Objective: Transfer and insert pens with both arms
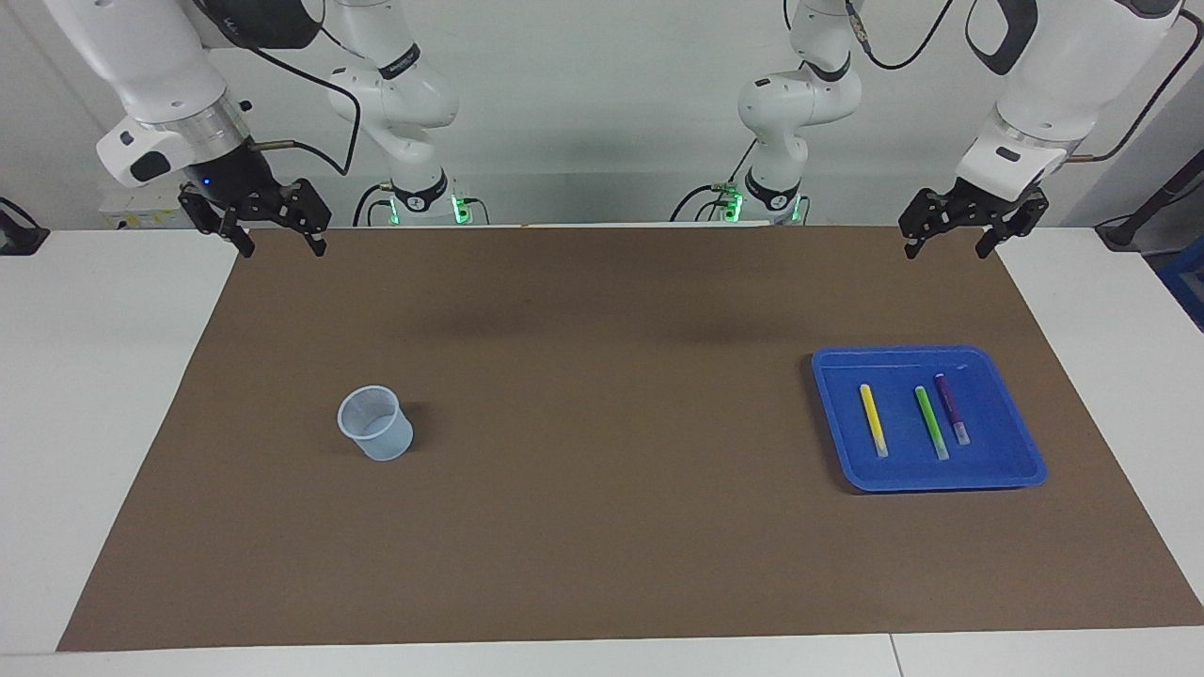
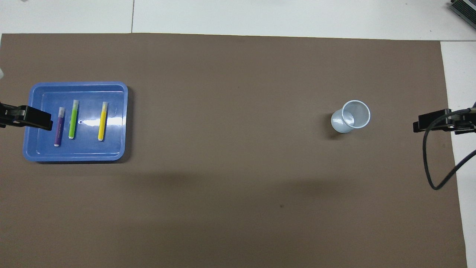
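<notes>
Three pens lie side by side in a blue tray [image 1: 1005, 368] [image 2: 78, 85] at the left arm's end of the table: yellow [image 1: 873, 419] [image 2: 102, 121], green [image 1: 931, 422] [image 2: 73, 119] and purple [image 1: 951, 408] [image 2: 58, 126]. None is touched. My left gripper [image 1: 946, 251] hangs open and holds nothing, high over the tray's outer edge. From above, only its tip [image 2: 26, 117] shows at the tray's edge. My right gripper [image 1: 284, 248] [image 2: 427, 124] hangs open with nothing in it over the middle of the mat's edge at the right arm's end.
A pale translucent cup [image 1: 376, 435] [image 2: 351, 116] stands upright on the brown mat [image 1: 602, 376] toward the right arm's end. White tabletop borders the mat. A black cable [image 2: 431, 163] loops down from the right wrist.
</notes>
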You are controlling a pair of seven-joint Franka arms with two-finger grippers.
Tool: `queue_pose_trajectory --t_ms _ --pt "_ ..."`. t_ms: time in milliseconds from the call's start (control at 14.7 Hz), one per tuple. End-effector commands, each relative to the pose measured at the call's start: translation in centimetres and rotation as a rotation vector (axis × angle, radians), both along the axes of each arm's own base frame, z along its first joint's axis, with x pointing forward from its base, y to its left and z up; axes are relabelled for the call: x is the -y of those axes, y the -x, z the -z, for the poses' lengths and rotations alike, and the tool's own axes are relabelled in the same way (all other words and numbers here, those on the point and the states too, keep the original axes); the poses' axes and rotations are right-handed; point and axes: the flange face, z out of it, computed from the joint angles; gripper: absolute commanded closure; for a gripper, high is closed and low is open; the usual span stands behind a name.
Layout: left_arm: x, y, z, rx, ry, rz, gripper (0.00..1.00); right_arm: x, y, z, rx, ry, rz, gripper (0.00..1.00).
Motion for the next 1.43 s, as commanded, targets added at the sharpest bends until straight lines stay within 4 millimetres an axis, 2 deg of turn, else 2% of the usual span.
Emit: queue_pose_trajectory --t_ms 0,545,682,1022,1363 --pt "0.0 0.9 -0.1 0.005 0.006 -0.013 0.00 0.1 0.8 -0.3 0.012 -0.014 -0.007 0.00" --pt "0.0 0.9 -0.1 0.005 0.006 -0.013 0.00 -0.9 1.0 -0.5 0.015 -0.012 -0.027 0.00" --pt "0.0 0.9 -0.1 0.005 0.006 -0.013 0.00 -1.0 1.4 -0.5 -0.007 -0.015 -0.040 0.00" --pt "0.0 0.9 -0.1 0.005 0.006 -0.013 0.00 -2.4 2.8 -2.1 -0.014 -0.025 -0.056 0.00" --pt "0.0 0.9 -0.1 0.005 0.006 -0.013 0.00 -2.3 3.4 -2.2 -0.012 -0.024 -0.085 0.00"
